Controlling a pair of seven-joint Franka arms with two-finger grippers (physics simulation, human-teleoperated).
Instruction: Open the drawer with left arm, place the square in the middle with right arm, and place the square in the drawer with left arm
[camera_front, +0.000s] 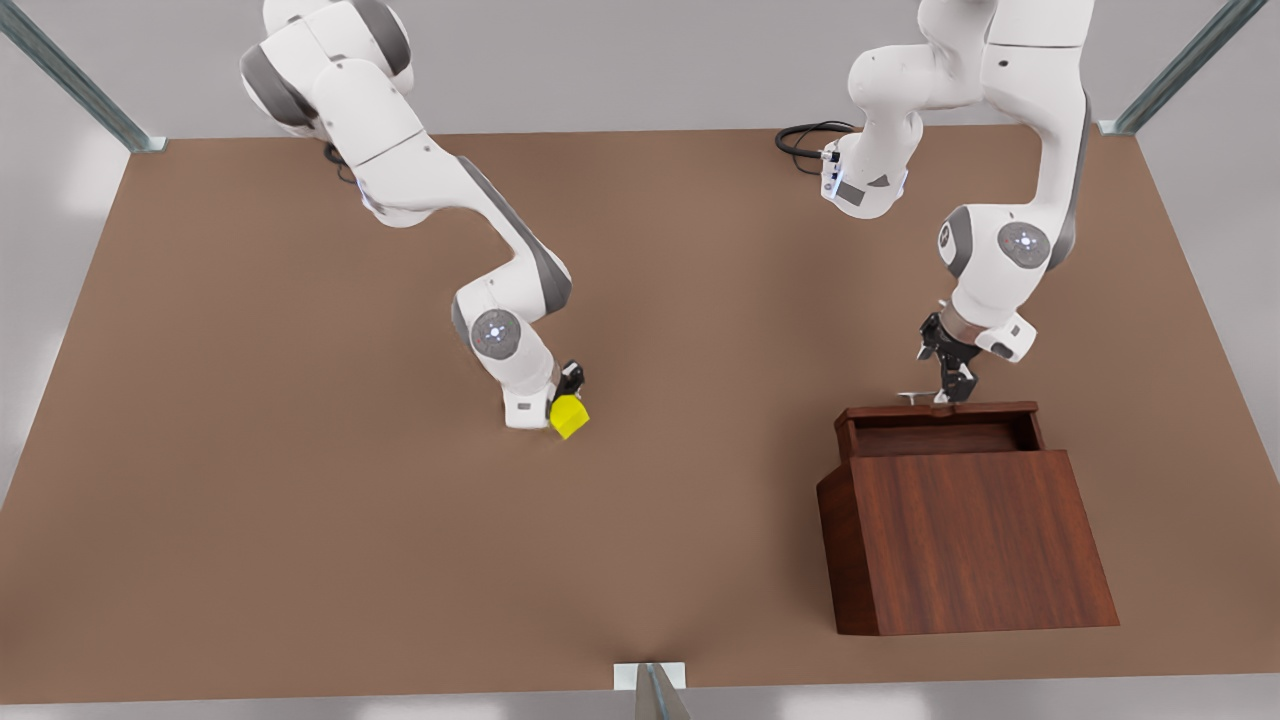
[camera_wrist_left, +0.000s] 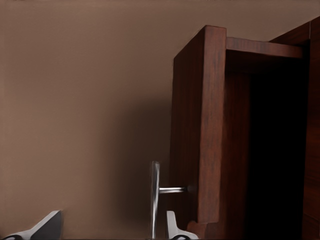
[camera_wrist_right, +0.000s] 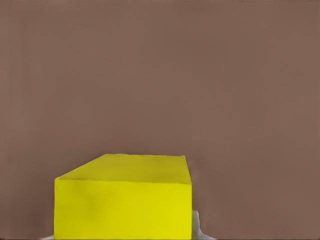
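Observation:
The drawer (camera_front: 940, 412) stands pulled out of the top of the wooden cabinet (camera_front: 970, 540), at the front view's right. My left gripper (camera_front: 952, 388) hangs at the drawer's silver handle (camera_front: 915, 397). In the left wrist view the gripper (camera_wrist_left: 111, 227) is open, and the handle bar (camera_wrist_left: 155, 200) stands between its spread fingertips (camera_wrist_left: 47, 225). The yellow square (camera_front: 568, 415) is tilted low over the brown tabletop's middle (camera_front: 680, 400), with my right gripper (camera_front: 566, 398) shut on it. The square (camera_wrist_right: 122, 200) looms close in the right wrist view. Whether it touches the table I cannot tell.
A black cable (camera_front: 805, 140) lies near the back edge behind the arm at the front view's right. Metal frame posts stand at the back corners (camera_front: 130, 135) and at the front edge (camera_front: 650, 690). Bare tabletop stretches between square and cabinet.

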